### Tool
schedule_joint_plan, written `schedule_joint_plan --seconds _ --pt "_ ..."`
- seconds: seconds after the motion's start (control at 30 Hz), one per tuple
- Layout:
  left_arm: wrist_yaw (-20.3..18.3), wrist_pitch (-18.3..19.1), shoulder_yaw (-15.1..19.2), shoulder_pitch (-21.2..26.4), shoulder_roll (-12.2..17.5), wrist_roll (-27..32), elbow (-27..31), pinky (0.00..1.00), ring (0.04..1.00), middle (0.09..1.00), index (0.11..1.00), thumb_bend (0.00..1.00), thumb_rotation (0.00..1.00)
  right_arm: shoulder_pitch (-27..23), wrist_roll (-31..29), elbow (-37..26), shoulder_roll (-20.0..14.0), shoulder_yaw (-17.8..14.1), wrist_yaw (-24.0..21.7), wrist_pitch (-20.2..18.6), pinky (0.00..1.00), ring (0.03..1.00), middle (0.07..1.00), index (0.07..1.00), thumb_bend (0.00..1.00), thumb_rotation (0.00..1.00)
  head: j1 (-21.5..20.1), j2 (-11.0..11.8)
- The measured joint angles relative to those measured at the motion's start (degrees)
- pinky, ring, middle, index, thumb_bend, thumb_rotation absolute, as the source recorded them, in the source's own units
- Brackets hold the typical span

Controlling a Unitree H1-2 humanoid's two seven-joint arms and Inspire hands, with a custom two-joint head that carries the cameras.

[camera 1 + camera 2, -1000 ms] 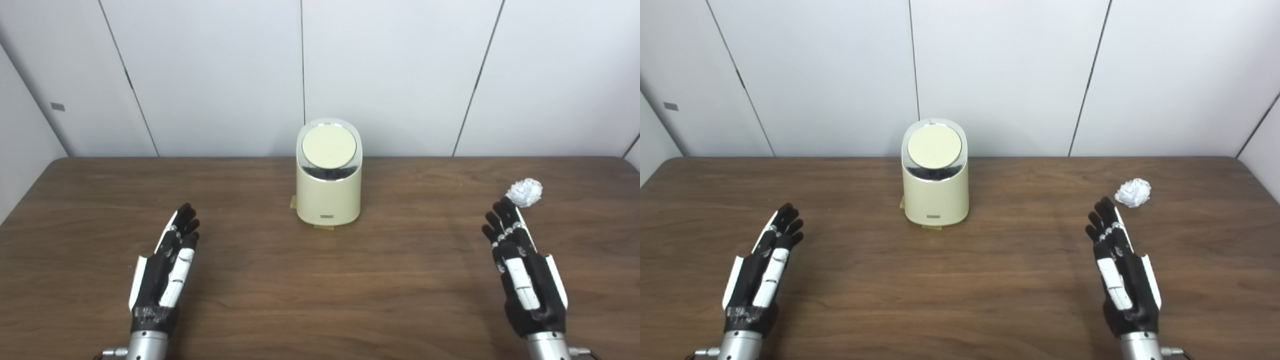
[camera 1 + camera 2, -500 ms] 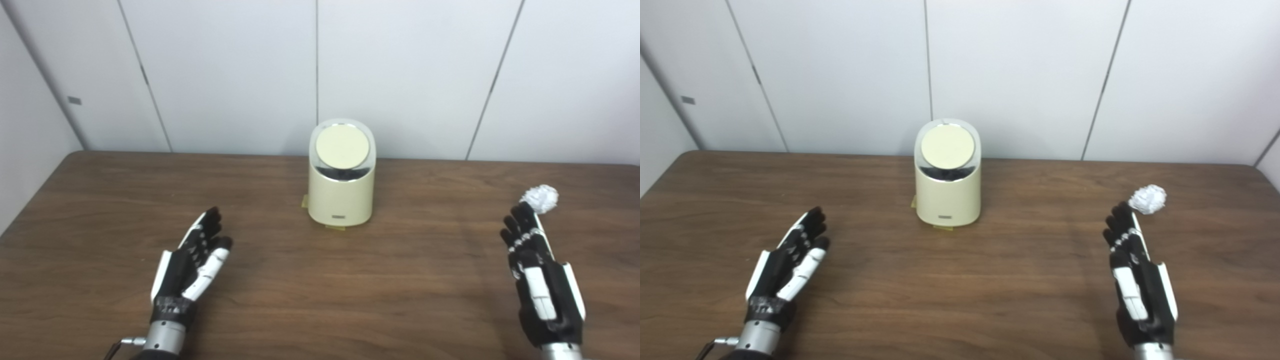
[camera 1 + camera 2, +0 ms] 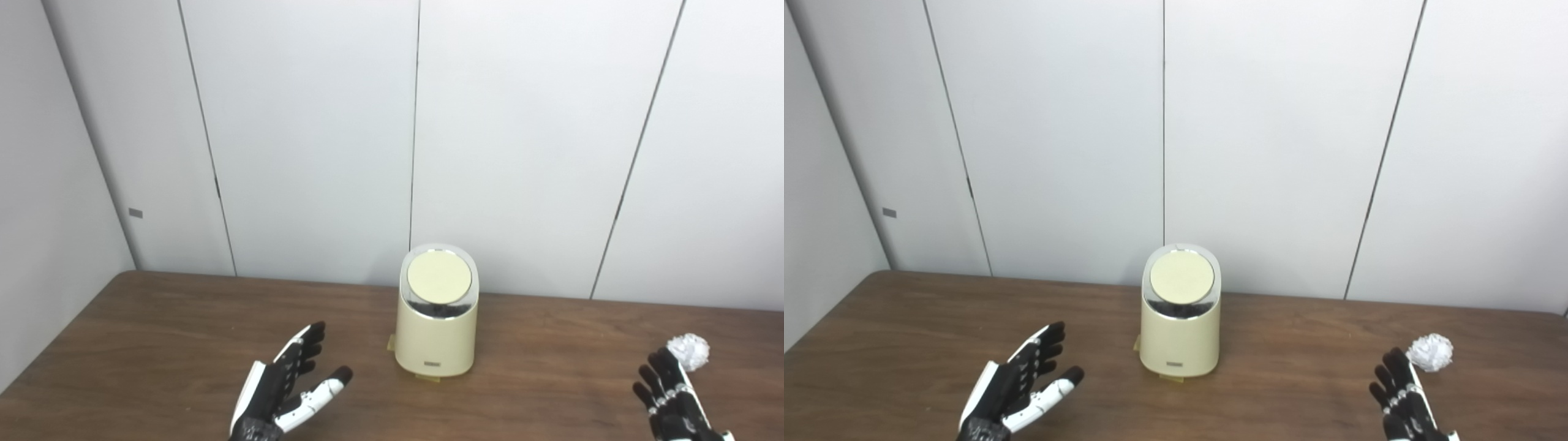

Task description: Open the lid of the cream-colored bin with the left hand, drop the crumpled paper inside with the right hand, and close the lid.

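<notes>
The left hand (image 3: 1020,389) was spread and empty, the cream bin (image 3: 1181,321) beyond its fingertips, lid (image 3: 1181,277) shut. The right hand (image 3: 1405,404) was released too, the crumpled paper (image 3: 1430,352) just past its fingertips.

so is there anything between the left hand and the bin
No, only bare table lies between the open left hand and the cream-colored bin; both eye views show it.

The camera has tilted up, so the whole scene sits lower in both views and far more wall shows; that shift is not a move of the things. The left hand (image 3: 282,392) has moved forward and inward toward the bin (image 3: 436,331), and its thumb has spread away from the fingers. The right hand (image 3: 1405,407) is now largely cut off by the bottom edge, so any change there is hard to judge.
</notes>
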State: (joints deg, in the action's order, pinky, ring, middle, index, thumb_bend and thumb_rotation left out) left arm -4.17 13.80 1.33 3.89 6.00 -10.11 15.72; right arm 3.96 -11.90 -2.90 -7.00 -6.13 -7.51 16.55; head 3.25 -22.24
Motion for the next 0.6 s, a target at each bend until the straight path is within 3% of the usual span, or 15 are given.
schedule_joint_plan --seconds 0.13,0.4,0.6 --pt "-0.14 0.96 -1.41 4.02 1.17 -2.25 -2.27 0.85 0.899 0.93 0.955 0.8 0.43 -0.38 0.04 0.39 0.01 0.02 0.0 0.01 0.94 0.954 0.967 0.957 0.53 0.71 -0.44 -0.17" --pt "-0.87 5.0 -3.51 9.41 2.43 -4.26 -7.3 0.9 0.924 0.935 0.96 0.85 0.43 -0.47 1.22 0.6 0.01 0.18 0.02 0.01 0.94 0.952 0.965 0.951 0.53 0.7 -1.41 -1.23" --pt "-1.03 5.63 -4.25 13.39 2.72 -4.28 -10.8 0.89 0.933 0.935 0.966 0.85 0.43 -0.49 2.19 0.64 0.01 0.38 0.06 0.04 0.93 0.949 0.961 0.952 0.54 0.68 -2.9 -2.72"
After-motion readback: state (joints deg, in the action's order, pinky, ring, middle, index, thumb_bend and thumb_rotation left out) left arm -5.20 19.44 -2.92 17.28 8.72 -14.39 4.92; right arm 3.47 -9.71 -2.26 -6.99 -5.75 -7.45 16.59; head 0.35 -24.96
